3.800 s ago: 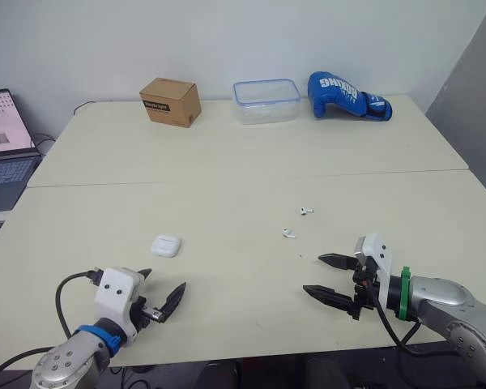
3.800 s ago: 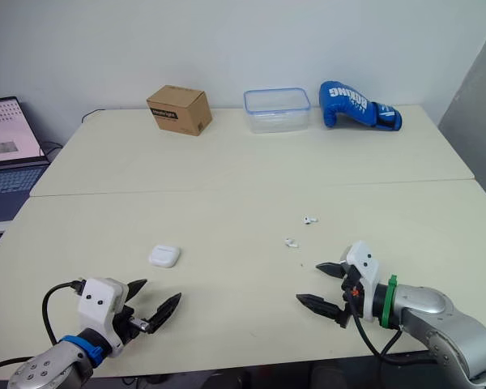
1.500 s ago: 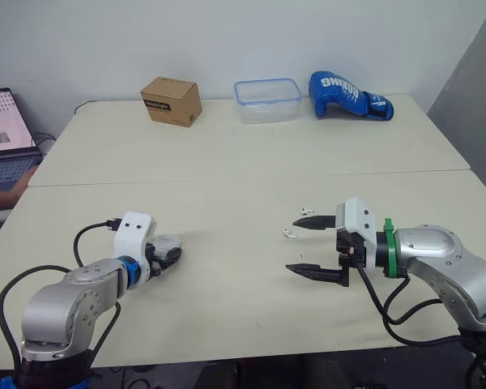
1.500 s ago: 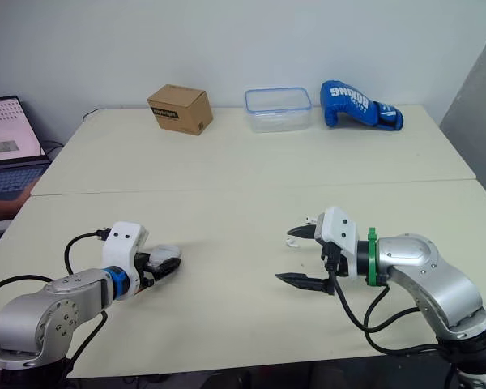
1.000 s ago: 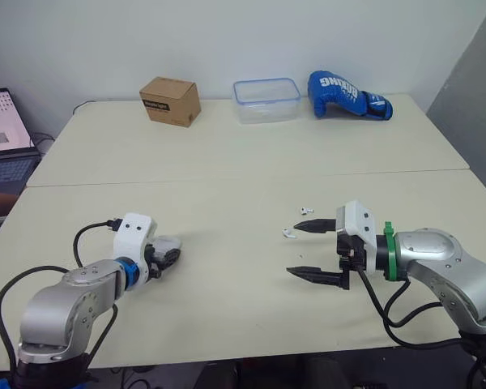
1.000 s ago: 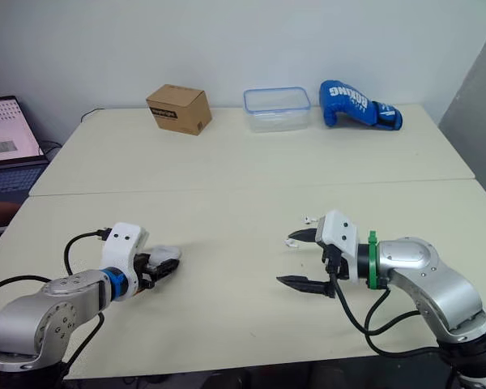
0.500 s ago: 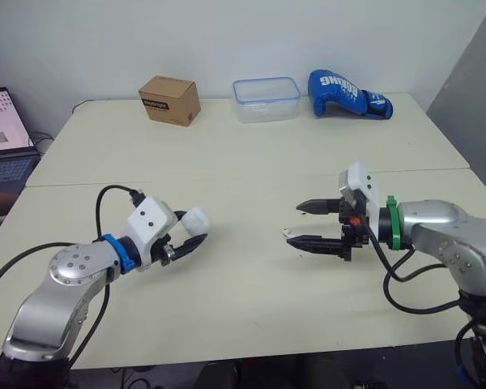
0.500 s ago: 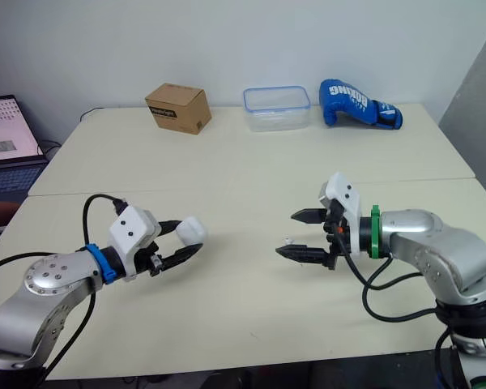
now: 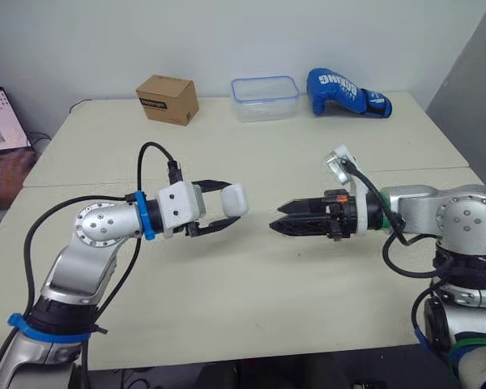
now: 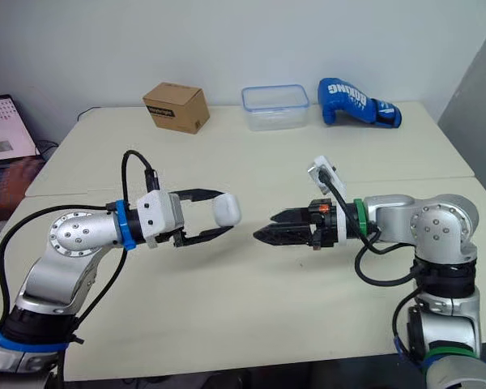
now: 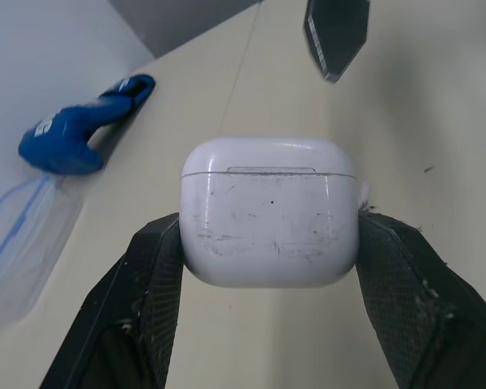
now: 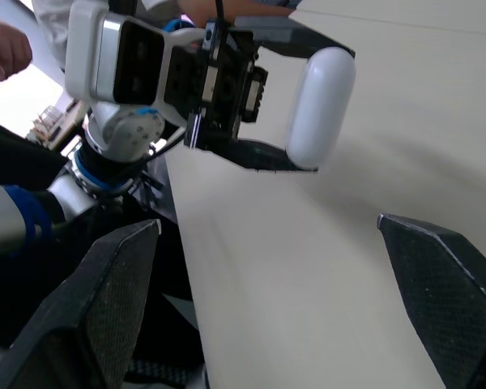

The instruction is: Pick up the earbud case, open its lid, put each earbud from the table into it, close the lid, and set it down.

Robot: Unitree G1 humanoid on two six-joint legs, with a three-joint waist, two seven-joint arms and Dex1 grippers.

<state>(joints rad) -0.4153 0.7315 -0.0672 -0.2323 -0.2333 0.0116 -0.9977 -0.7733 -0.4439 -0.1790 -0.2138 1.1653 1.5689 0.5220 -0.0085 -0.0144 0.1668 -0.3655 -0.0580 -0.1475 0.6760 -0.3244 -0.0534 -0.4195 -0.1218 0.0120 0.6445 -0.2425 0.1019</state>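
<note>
Left wrist view: earbud case (image 11: 269, 212) is clamped in left gripper (image 9: 231, 206) w/ lid shut; right gripper (image 10: 263, 226) is held wide. Pick-up done; lid-opening, earbuds etc. pending.

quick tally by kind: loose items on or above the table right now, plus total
Earbud case: 1, held in the left pincer
Cardboard box: 1
Clear container with blue rim: 1
Blue boxing glove: 1
Earbuds: 2
Total: 6
</note>
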